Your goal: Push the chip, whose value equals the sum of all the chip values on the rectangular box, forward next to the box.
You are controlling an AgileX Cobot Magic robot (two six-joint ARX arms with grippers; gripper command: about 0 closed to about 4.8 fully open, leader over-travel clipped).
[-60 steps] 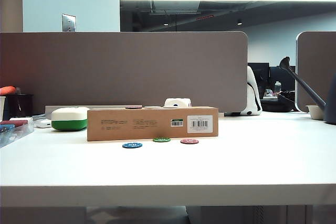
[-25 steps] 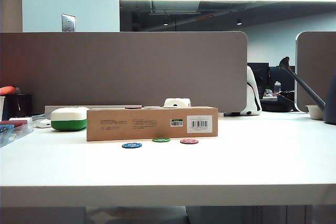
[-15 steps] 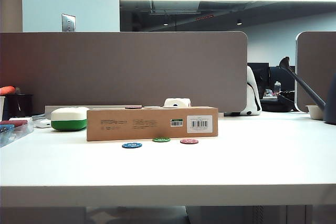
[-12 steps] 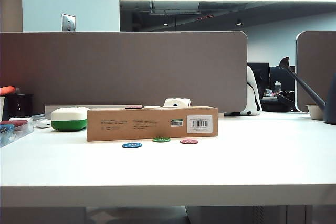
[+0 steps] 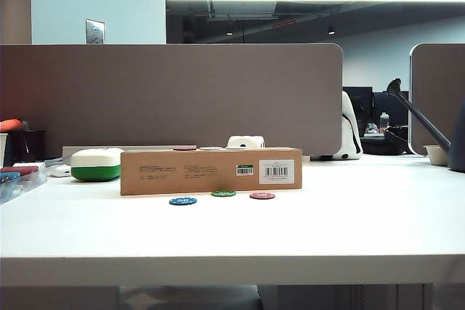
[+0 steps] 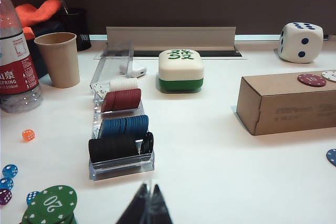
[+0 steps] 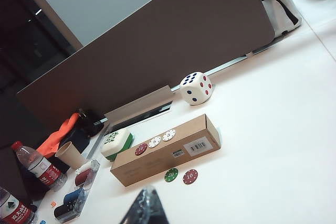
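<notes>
Lying well beyond right gripper [image 7: 146, 203], chip [image 7: 171, 175] touches the box.

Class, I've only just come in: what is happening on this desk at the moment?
Nothing is being handled any more. The rectangular box lies on the white table with three chips on top. In front of it, apart from it, lie a blue chip and a red chip marked 10, while the green chip marked 20 lies against it. The left gripper and right gripper both hang above the table, their fingertips together, touching nothing.
</notes>
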